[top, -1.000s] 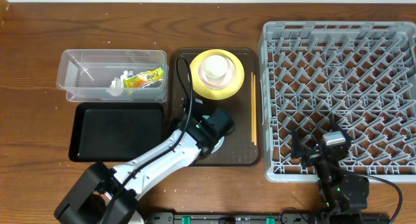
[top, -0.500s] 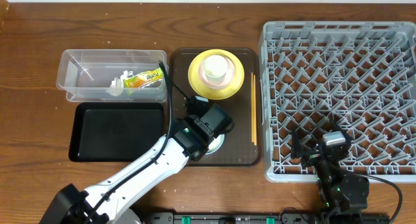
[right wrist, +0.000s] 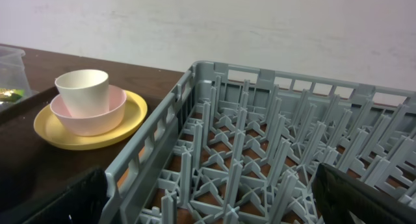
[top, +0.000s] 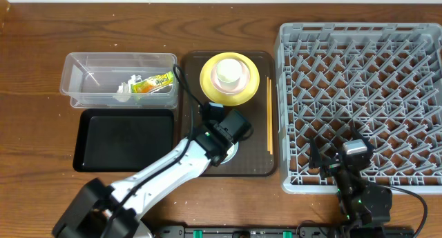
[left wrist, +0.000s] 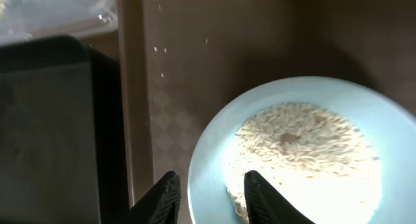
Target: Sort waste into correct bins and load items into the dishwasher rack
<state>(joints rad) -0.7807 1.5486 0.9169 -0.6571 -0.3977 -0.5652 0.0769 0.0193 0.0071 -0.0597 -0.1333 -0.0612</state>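
Two arms in view. The left arm runs diagonally from the near-left table edge onto the dark brown serving tray [top: 259, 162], wrist pitched down. The left gripper [left wrist: 209, 178] is partly closed across the rim of the light blue bowl [left wrist: 214, 139], one finger outside the wall and one inside at the rice [left wrist: 299, 139]. The bowl is over the tray's front half; can't tell if lifted or resting. The yellow plate [top: 250, 86] with pink bowl [right wrist: 97, 117] and white cup [top: 229, 72] is just behind. The chopsticks [top: 268, 121] lie along the tray's right edge, apart from the bowl. A few loose grains [left wrist: 156, 49] lie on bare tray floor left of the bowl. The black tray [top: 124, 138] is just past that edge. Behind it the clear tub [top: 76, 79] holds the snack wrapper [top: 153, 83] and tissue [top: 124, 92]. The right gripper [right wrist: 208, 178] hangs over the dishwasher rack [top: 359, 58] near its front edge, jaws wide, holding nothing.
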